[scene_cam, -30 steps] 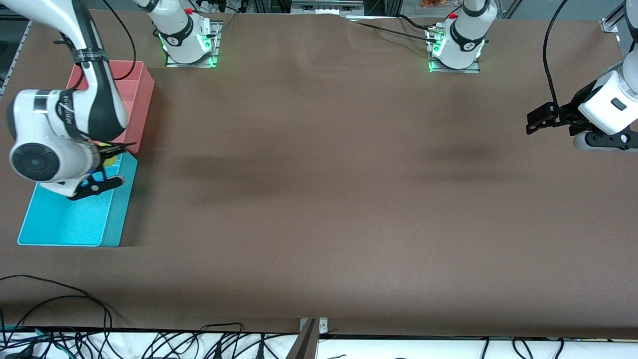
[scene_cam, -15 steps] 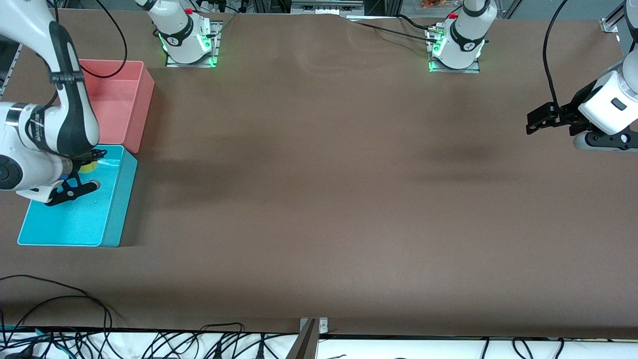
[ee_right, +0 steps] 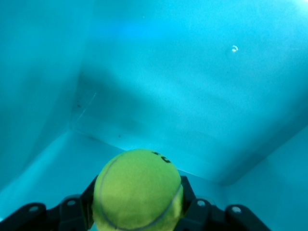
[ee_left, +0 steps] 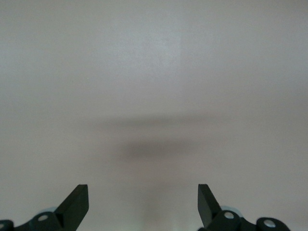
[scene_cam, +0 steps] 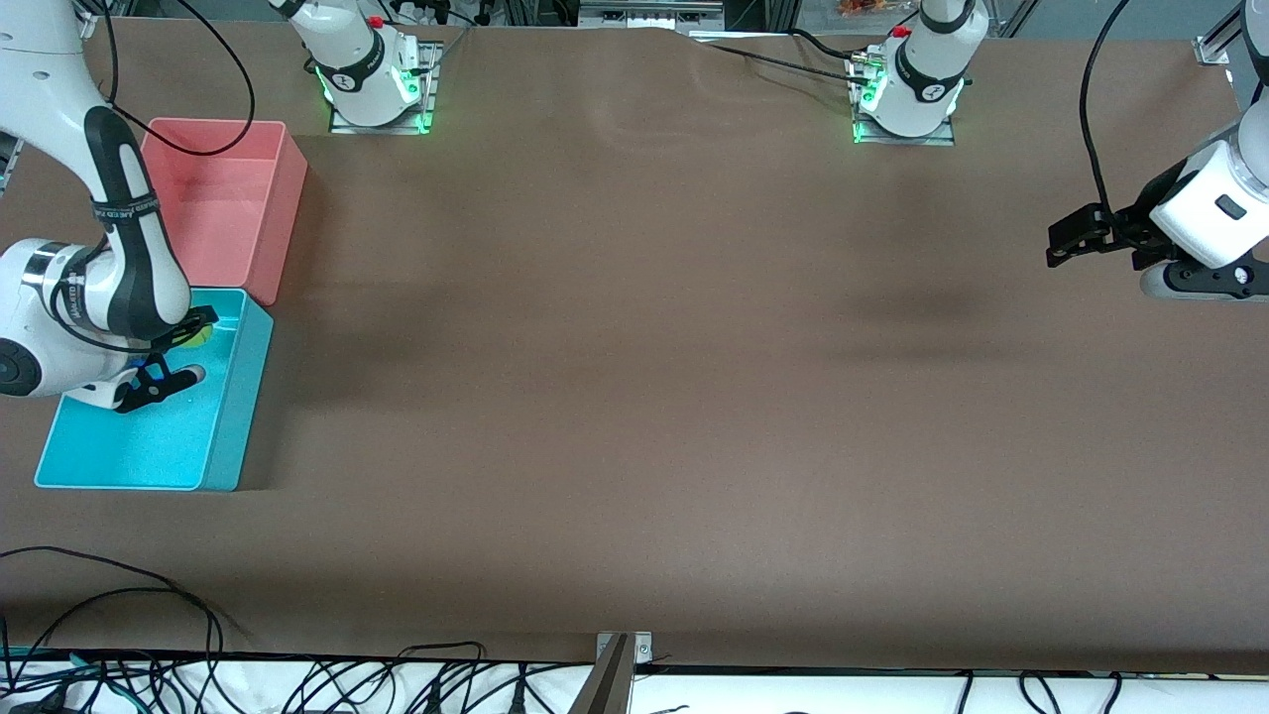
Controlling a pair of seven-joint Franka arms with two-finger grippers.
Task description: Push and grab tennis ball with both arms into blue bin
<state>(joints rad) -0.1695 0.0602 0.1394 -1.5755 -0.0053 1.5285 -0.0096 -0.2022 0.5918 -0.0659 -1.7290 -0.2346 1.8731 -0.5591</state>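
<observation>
**Ball's over the bin, release is next**

Going across the front view: my right hand (scene_cam: 169, 357) is down inside the blue bin (scene_cam: 223, 436), clamped on the ball (scene_cam: 196, 337), low enough that I reckon it shouldn't bounce out on release. The pink bin (scene_cam: 273, 198) sits just beside it, farther from the camera. The left hand (scene_cam: 1076, 238) waits with fingers wide over bare surface (scene_cam: 644, 397), out of the way.

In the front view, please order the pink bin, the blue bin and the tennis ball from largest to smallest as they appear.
1. Blue bin: looks largest, though the right arm hides part of it.
2. Pink bin: looks smaller than the blue bin, also partly hidden by the right arm.
3. Tennis ball: clearly smallest, held in the right gripper over the blue bin.
</observation>
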